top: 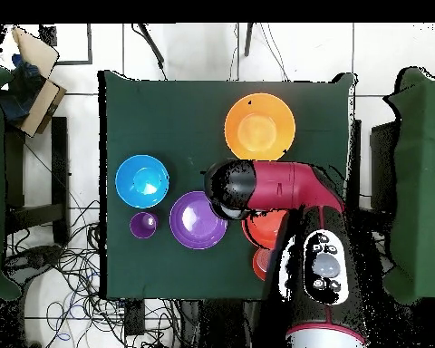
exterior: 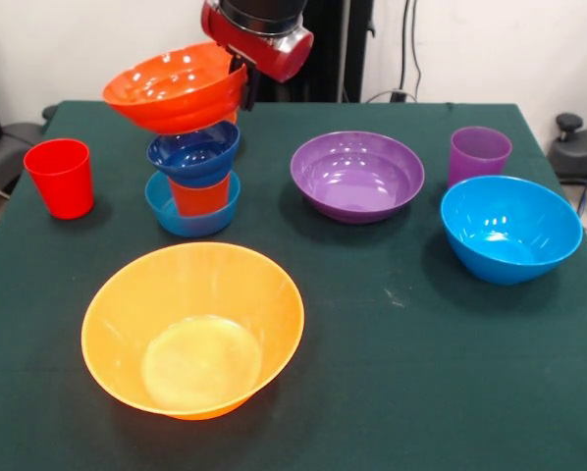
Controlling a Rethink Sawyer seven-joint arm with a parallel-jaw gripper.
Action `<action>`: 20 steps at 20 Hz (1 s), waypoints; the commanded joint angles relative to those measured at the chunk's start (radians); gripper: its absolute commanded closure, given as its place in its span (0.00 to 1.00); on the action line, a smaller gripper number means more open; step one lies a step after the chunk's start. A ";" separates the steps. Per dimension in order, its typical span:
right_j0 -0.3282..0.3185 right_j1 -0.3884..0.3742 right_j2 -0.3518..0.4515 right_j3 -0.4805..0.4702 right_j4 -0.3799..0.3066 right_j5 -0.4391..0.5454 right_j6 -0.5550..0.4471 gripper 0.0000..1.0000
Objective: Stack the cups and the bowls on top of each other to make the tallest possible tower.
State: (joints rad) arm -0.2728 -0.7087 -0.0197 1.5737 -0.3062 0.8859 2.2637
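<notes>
Gripping the red-orange bowl (exterior: 176,86) by its rim, the tool (exterior: 242,86) holds it tilted above the small stack (exterior: 193,182), upper left, apparently to add height.

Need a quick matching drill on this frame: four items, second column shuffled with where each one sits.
Items:
1. red-orange bowl
2. purple cup
3. red cup
4. yellow-orange bowl

Places:
A. alone on the cloth, front view's left edge
B. tilted on top of the stack, by the gripper
C. beside the large light blue bowl
D. empty, nearest the front camera

Pairs: 1-B, 2-C, 3-A, 4-D
</notes>
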 commanded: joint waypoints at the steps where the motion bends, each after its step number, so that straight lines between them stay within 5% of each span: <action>1: -0.003 0.039 0.098 -0.001 -0.032 -0.076 -0.078 1.00; 9: 0.004 0.048 0.091 0.009 -0.043 -0.124 -0.054 1.00; 20: 0.003 0.078 0.108 -0.077 -0.051 -0.065 -0.105 1.00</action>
State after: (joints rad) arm -0.2729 -0.7067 0.0009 1.5622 -0.3066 0.8168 2.2637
